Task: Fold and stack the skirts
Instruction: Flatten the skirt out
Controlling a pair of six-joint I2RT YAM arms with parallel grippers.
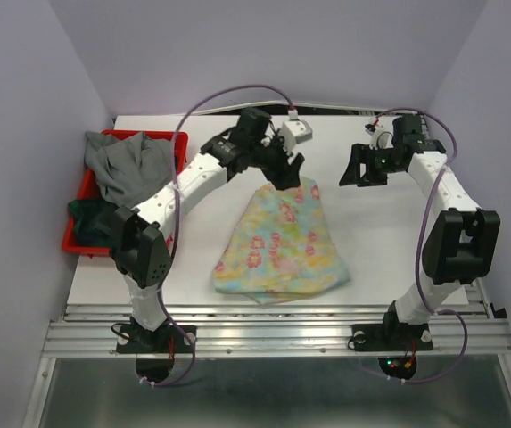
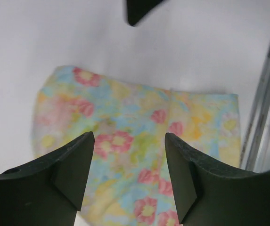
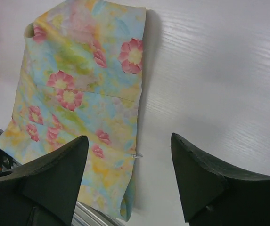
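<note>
- Tabletop [image 1: 380, 241]: white, faintly grained, enclosed by pale lilac walls [image 1: 23, 107].
- Floral skirt [image 1: 282, 241] lies flat mid-tabletop, narrow end toward the far edge.
- Grey skirts [image 1: 130, 165] are heaped in the red bin [image 1: 81, 192] at the left edge.
- Left hand [image 1: 289, 174] hangs over the floral skirt's narrow end, fingers apart; right hand [image 1: 353, 171], off to its right, is likewise spread and grips nothing.

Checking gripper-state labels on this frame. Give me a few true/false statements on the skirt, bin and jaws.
1. The floral skirt lies on the table, outside the red bin. True.
2. The left gripper has its jaws shut on the floral skirt. False: the jaws are open and grip nothing.
3. The right gripper has open jaws over bare table beside the skirt. True.
4. The red bin is empty. False: a grey garment is heaped in it.
</note>
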